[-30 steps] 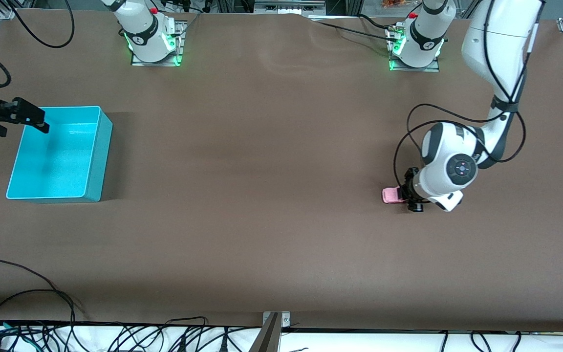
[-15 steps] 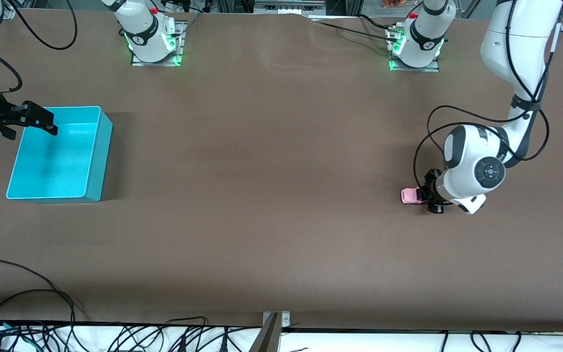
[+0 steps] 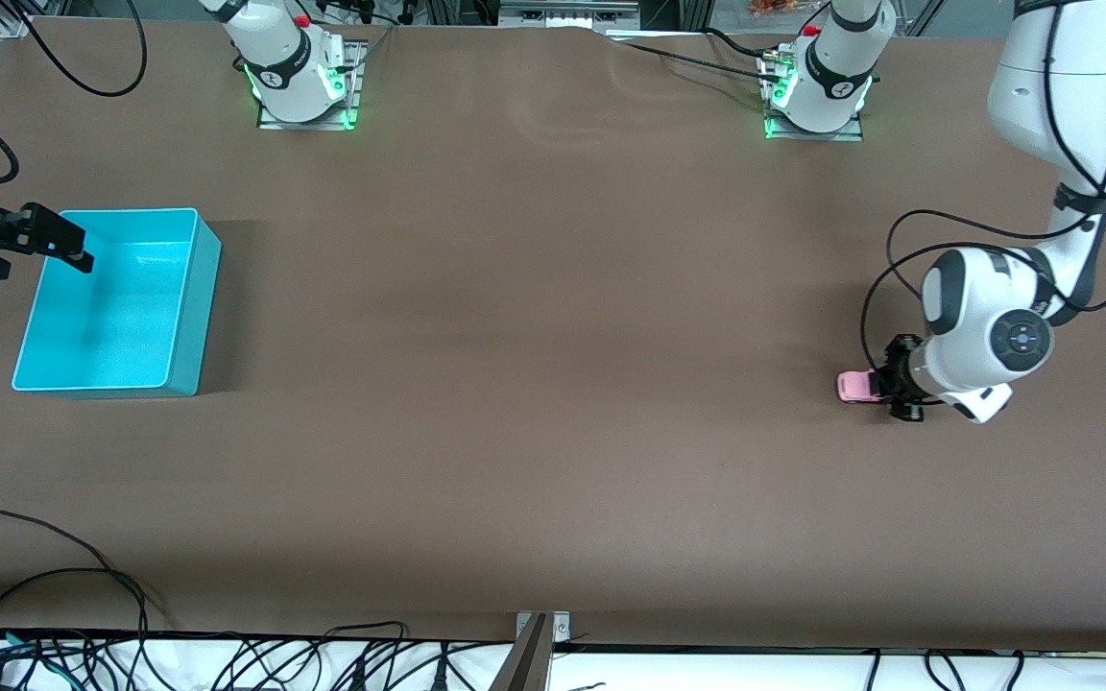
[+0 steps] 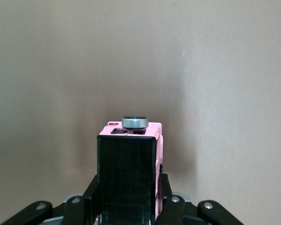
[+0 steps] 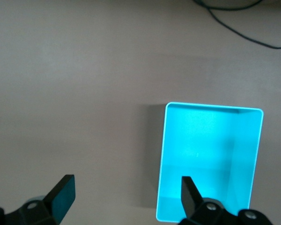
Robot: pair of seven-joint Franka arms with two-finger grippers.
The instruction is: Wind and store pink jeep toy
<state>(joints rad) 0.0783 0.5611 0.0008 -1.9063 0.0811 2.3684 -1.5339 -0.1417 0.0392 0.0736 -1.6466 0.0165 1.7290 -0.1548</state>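
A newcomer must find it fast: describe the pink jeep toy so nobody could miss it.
Start at the brown table and go to the left arm's end, away from the turquoise bin. The left gripper is shut on the pink jeep toy there: tiny, boxy, light pink with a black roof, the only pink thing.

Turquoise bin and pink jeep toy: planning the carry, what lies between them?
Only bare brown table between the turquoise bin and pink jeep toy, per the front view.
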